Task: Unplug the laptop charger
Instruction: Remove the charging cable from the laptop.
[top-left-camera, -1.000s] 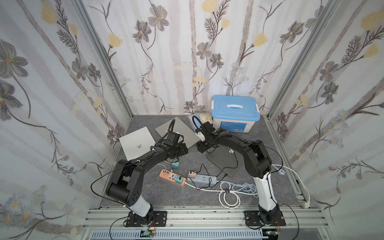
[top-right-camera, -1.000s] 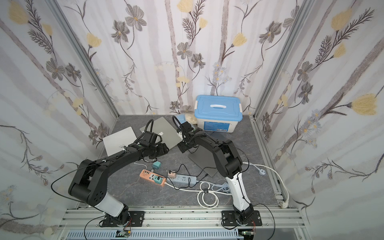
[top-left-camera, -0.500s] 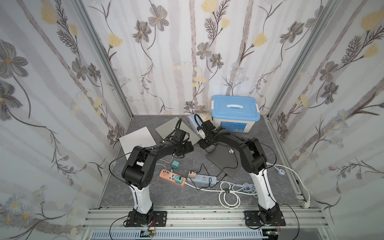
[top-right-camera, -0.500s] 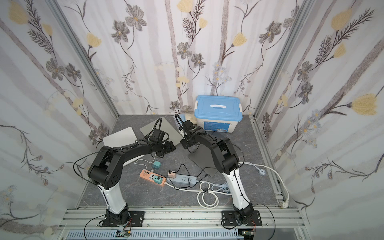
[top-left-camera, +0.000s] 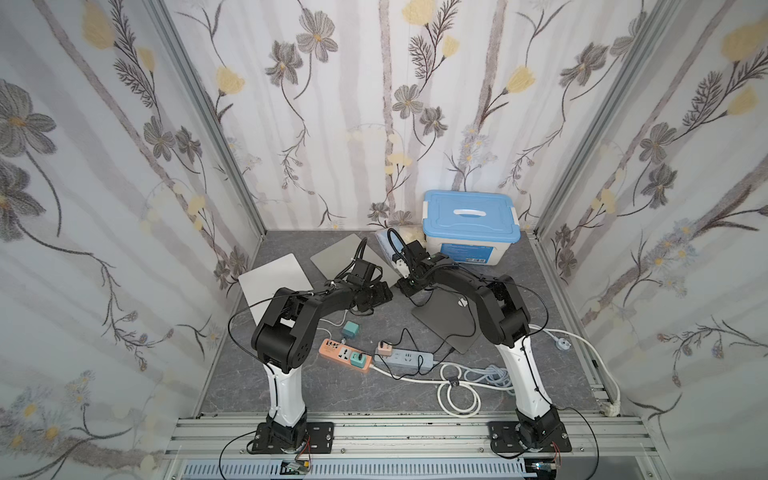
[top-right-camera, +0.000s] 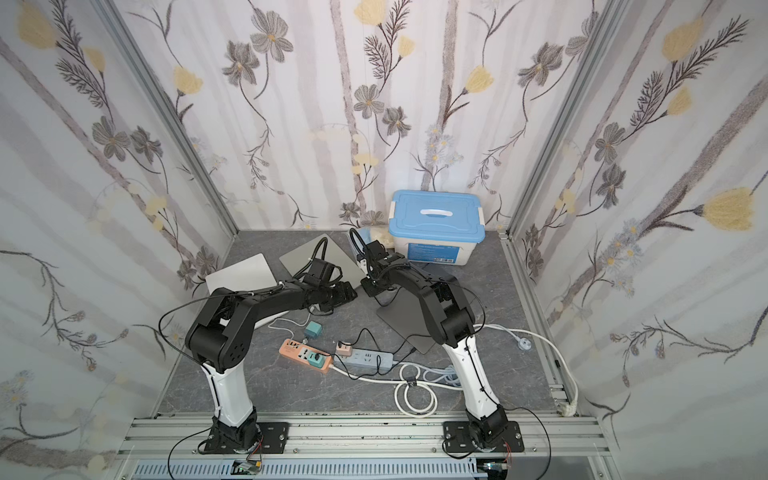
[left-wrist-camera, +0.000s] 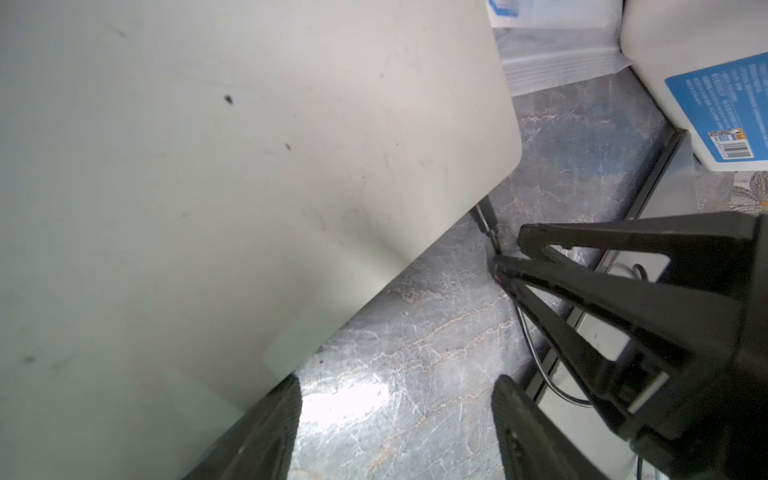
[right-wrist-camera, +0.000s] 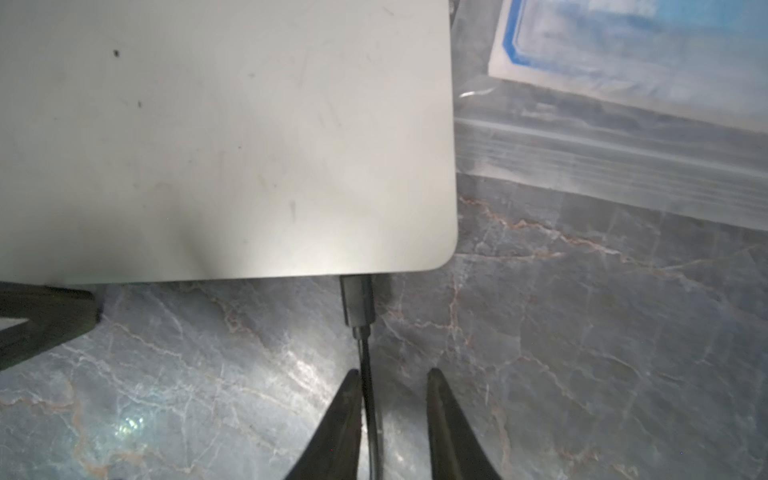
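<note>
one blue label (left-wrist-camera: 723, 112) with a barcode is stuck on the white box (top-left-camera: 469, 226), its print too small for me to read; the blue lid is shut, hiding the contents, and a clear bag (right-wrist-camera: 582, 158) beside it holds a blue and white pack. the charger plug (right-wrist-camera: 358, 303) sits in the grey laptop's (right-wrist-camera: 208, 145) edge near a corner, and my right gripper (right-wrist-camera: 392, 386) reaches low toward it, jaws slightly apart, with the black cable (right-wrist-camera: 365, 353) between them against one finger, not clamped. my left gripper (left-wrist-camera: 395, 415) stretches low alongside, jaws wide over bare table (left-wrist-camera: 415, 353).
</note>
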